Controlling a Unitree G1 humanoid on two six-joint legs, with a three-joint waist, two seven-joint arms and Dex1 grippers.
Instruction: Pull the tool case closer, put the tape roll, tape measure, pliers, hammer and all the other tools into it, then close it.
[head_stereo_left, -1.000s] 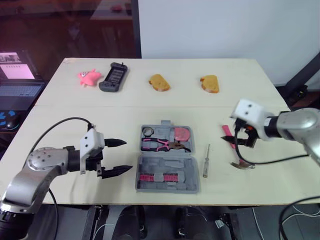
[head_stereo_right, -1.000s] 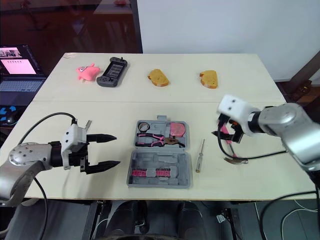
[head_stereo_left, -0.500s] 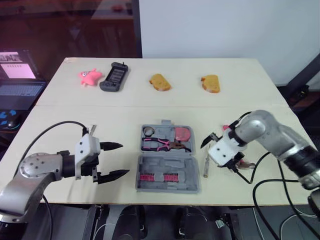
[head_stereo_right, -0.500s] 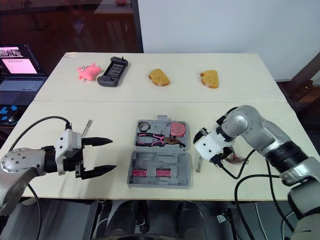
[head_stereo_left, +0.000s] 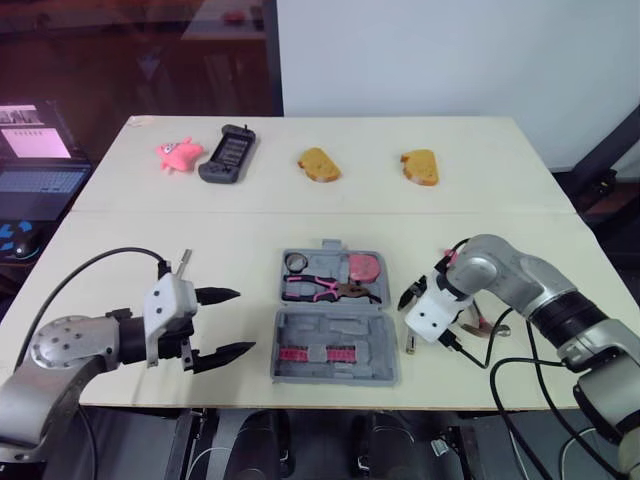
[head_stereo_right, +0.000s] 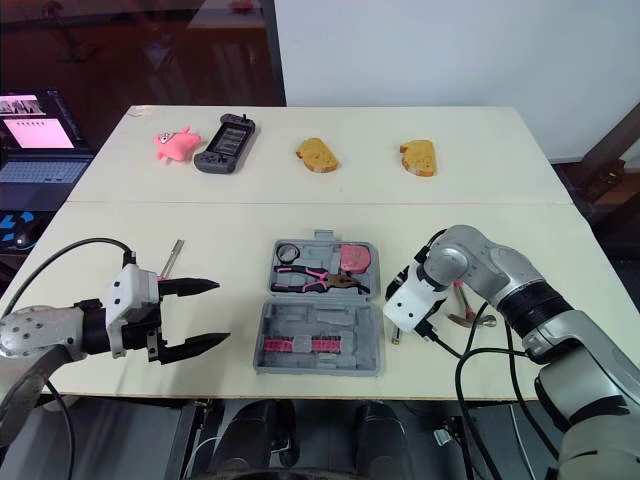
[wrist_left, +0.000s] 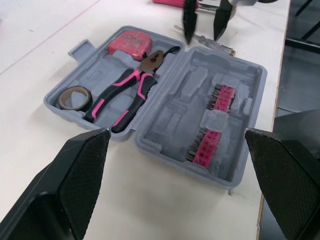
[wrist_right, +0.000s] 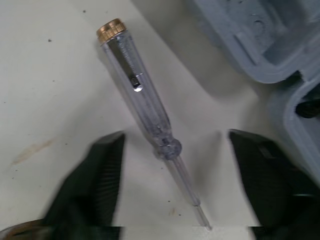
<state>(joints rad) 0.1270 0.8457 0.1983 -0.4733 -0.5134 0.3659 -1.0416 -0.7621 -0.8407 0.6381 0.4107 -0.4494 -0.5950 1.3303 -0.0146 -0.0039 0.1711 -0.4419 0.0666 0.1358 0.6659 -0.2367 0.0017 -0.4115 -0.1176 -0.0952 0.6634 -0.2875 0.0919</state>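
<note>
**Right gripper astride screwdriver, nothing gripped**

Right gripper (wrist_right: 175, 137): fingers spread wide, one on each side of the screwdriver (wrist_right: 145, 100), not clamped on it. The screwdriver lies flat on the table (head_stereo_left: 300, 215), centre-right in the head view. Its long axis runs from the lower frame to the upper frame, with the brass cap toward the lower edge and the blade toward the upper.

Obstructions: the case (head_stereo_left: 337, 318) lies just beside the screwdriver on the left, its wall close to one finger. The hammer (head_stereo_right: 468, 320) lies near on the right, partly hidden by the arm.

The case is open flat. Its upper half holds the tape roll (head_stereo_left: 297, 262), pliers (head_stereo_left: 320, 290) and tape measure (head_stereo_left: 366, 268).

Left gripper (head_stereo_left: 245, 320): fingers spread, empty, lower left, apart from the case.

Across the upper table, well apart: pink toy (head_stereo_left: 178, 154), black handset (head_stereo_left: 226, 154), two bread pieces (head_stereo_left: 318, 165) (head_stereo_left: 420, 167).
</note>
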